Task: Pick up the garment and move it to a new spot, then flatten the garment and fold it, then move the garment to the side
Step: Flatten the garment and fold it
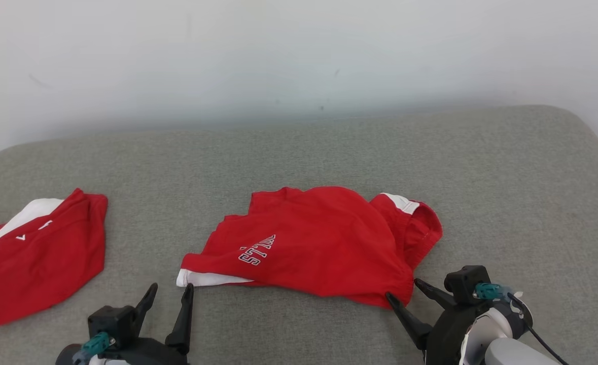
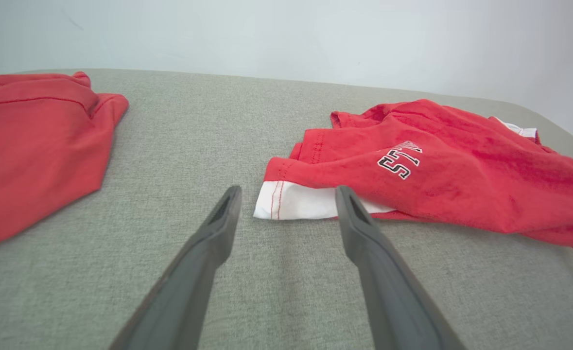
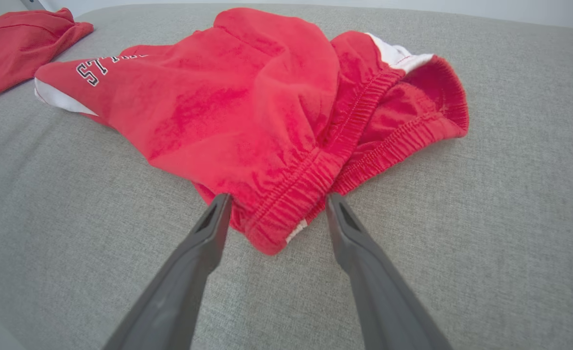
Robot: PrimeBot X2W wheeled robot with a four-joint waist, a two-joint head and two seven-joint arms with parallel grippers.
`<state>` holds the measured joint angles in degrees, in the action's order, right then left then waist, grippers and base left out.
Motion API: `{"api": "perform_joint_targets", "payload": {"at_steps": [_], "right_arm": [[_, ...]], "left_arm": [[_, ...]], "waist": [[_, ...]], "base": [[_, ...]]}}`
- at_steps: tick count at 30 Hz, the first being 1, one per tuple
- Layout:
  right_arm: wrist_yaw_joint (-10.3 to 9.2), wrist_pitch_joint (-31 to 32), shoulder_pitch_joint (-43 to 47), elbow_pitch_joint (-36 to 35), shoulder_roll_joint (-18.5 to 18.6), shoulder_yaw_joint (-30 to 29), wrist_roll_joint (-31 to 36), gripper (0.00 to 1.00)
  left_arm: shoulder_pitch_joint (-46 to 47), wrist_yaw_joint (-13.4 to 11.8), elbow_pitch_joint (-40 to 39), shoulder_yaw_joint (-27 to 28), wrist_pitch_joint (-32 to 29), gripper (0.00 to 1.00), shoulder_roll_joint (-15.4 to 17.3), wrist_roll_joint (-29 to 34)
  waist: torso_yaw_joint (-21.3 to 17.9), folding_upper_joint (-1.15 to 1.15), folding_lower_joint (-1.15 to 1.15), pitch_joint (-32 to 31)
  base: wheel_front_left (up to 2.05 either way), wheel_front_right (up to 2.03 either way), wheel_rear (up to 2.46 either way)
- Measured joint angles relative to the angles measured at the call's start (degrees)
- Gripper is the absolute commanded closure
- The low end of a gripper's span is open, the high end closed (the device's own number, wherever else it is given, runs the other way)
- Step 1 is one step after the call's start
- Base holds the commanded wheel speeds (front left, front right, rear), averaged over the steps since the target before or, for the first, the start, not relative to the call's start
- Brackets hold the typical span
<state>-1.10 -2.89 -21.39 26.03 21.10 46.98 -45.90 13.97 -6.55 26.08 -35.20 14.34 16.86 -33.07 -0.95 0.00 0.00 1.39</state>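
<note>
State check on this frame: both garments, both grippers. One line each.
middle shorts: lying rumpled, not flat, not held
left garment: lying loosely bunched, nothing touching it
left gripper: open, tips at the white hem, gripping nothing
right gripper: open, fingers either side of the waistband corner, not closed on it

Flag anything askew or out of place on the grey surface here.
The red shorts in the middle lie rumpled, not flat: the elastic waistband is bunched at the robot's right end, and a white hem pokes out underneath at the left end. A second red garment sits crumpled at the far left. No damage visible.
</note>
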Motion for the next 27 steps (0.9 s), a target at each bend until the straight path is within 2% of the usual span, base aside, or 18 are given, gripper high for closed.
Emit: {"api": "perform_joint_targets", "payload": {"at_steps": [11,12,13,15,16,27], "right_arm": [[0.02,-0.66,0.85,1.88,-1.63,-0.07,-0.78,0.0],[0.02,-0.66,0.85,1.88,-1.63,-0.07,-0.78,0.05],[0.07,-0.66,0.97,2.24,-1.89,-0.05,-1.0,0.55],[0.1,-0.67,0.93,2.58,-2.13,-0.04,-1.0,0.82],[0.1,-0.67,0.93,2.58,-2.13,-0.04,-1.0,1.0],[1.15,-1.11,0.64,3.75,-2.59,-1.35,-2.85,1.0]], "left_arm": [[-5.39,-0.55,-10.59,5.9,0.08,0.0,0.18,3.14],[-5.39,-0.55,-10.59,5.9,0.08,0.0,0.18,3.14],[-6.29,-0.56,-11.38,6.88,0.08,0.0,0.14,3.74],[-7.47,-0.56,-12.17,8.8,0.08,0.0,-0.23,4.19],[-7.47,-0.56,-12.17,8.8,0.08,0.0,-0.23,4.19],[-10.68,-0.56,-15.41,14.01,0.08,0.0,-2.59,8.09]], "waist": [[2.36,0.0,0.0,-0.36],[2.36,0.0,0.0,-0.36],[2.66,0.0,0.0,-0.47],[2.85,0.0,0.0,-0.58],[2.85,0.0,0.0,-0.58],[3.31,0.0,0.0,-0.7]], "base": [[0.0,0.0,0.0],[0.0,0.0,0.0],[0.0,0.0,0.0],[0.0,0.0,0.0],[0.0,0.0,0.0],[0.0,0.0,0.0]]}}
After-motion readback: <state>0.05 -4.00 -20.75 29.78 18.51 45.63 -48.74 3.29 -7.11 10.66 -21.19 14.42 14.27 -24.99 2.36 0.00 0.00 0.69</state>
